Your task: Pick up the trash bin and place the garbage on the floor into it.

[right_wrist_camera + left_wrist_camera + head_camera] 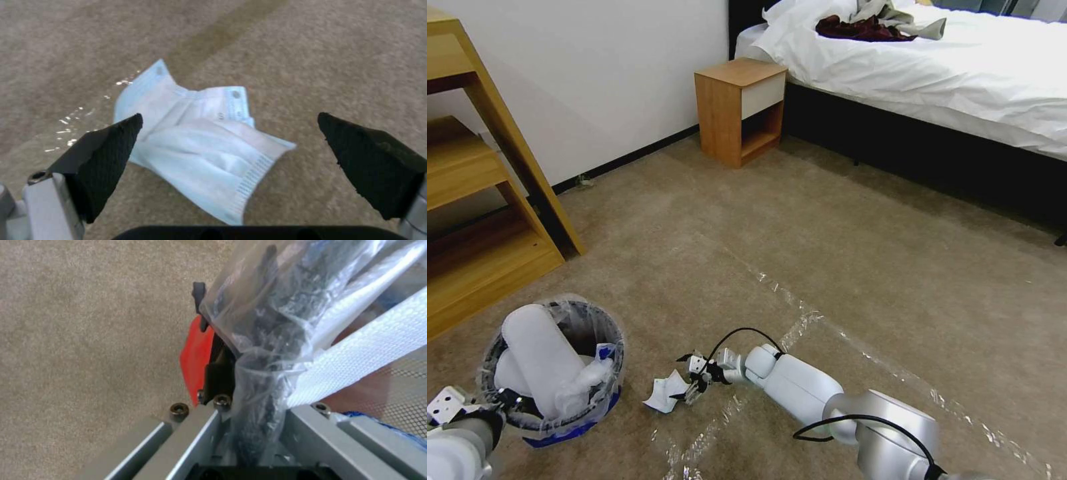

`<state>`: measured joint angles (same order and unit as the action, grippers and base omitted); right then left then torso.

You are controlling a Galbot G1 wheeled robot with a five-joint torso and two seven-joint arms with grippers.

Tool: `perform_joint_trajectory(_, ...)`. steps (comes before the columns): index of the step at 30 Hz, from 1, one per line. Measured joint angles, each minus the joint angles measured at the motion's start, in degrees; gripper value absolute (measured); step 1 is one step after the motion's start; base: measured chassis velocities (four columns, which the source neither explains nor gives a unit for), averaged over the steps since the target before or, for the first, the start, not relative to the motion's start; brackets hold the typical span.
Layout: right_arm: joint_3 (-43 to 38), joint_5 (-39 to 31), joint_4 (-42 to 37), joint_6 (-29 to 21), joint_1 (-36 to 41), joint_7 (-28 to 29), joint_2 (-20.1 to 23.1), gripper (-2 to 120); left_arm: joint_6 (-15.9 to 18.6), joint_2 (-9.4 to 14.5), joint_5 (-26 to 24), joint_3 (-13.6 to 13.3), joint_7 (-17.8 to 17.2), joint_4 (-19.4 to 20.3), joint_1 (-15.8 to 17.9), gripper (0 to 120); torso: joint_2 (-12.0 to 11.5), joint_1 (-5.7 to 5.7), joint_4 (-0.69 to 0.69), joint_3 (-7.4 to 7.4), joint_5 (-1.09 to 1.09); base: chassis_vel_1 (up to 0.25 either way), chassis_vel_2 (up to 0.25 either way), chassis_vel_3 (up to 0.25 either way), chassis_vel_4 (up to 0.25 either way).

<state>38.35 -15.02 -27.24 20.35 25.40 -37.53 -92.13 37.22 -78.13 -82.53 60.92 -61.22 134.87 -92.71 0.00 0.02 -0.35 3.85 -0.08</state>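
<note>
A: Where is the small round red trash bin (554,373) lined with crinkly clear plastic?

B: It sits low at the robot's left in the head view. The left claw (507,402) is clamped on its near rim. The left wrist view shows the black fingers (218,373) pinching the red wall and the bunched plastic liner (267,350) between them.

A: Is anything inside it?

B: White slippers (540,360) stand up out of the bin, leaning across the opening. A white mesh strap (369,353) of one crosses the left wrist view just past the liner.

A: And the right arm?

B: It reaches low across the beige-brown short-pile carpet floor (827,227), with the right claw (694,383) just beside a crumpled white and pale-blue face mask (666,393). The mask lies flat on the carpet to the right of the bin, a little apart from it.

A: Is that claw holding the mask?

B: No. In the right wrist view the two black fingertips (104,156) stand wide apart on either side of the mask (204,146), one overlapping its edge in the view, and nothing is gripped.

A: What else is on the floor there?

B: Shiny clear tape lines (827,327) cross the carpet near the claw. Farther off stand a small wooden nightstand (739,110) and a bed with white bedding (934,67).
</note>
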Motion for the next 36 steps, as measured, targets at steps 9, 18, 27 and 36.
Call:
perform_joint_trajectory(9,1.7,0.9,0.5,0.1,0.0,-1.3,0.0,100,0.0,-1.2,1.5,-0.3,0.8,0.4,-0.3,0,0.0,0.0,0.0,0.0,0.0,0.0,0.0,0.0,0.0)
perform_joint_trajectory(18,1.8,1.2,1.2,-0.2,0.2,-1.3,0.0,100,0.0,-2.4,3.1,-0.9,1.3,0.5,-0.2,0,0.0,0.0,0.0,0.0,0.0,0.0,0.0,0.0,0.0)
perform_joint_trajectory(27,-0.1,1.9,2.4,-0.4,-0.7,-1.9,0.0,100,0.0,-3.1,4.4,-1.7,2.0,0.4,0.1,0,0.0,0.0,0.0,0.0,0.0,0.0,0.0,0.0,0.0)
perform_joint_trajectory(36,-0.7,2.2,3.0,-0.4,-1.3,-2.0,0.0,100,0.0,-4.1,5.7,-2.6,2.4,0.2,0.3,0,0.0,0.0,0.0,0.0,0.0,0.0,0.0,0.0,0.0)
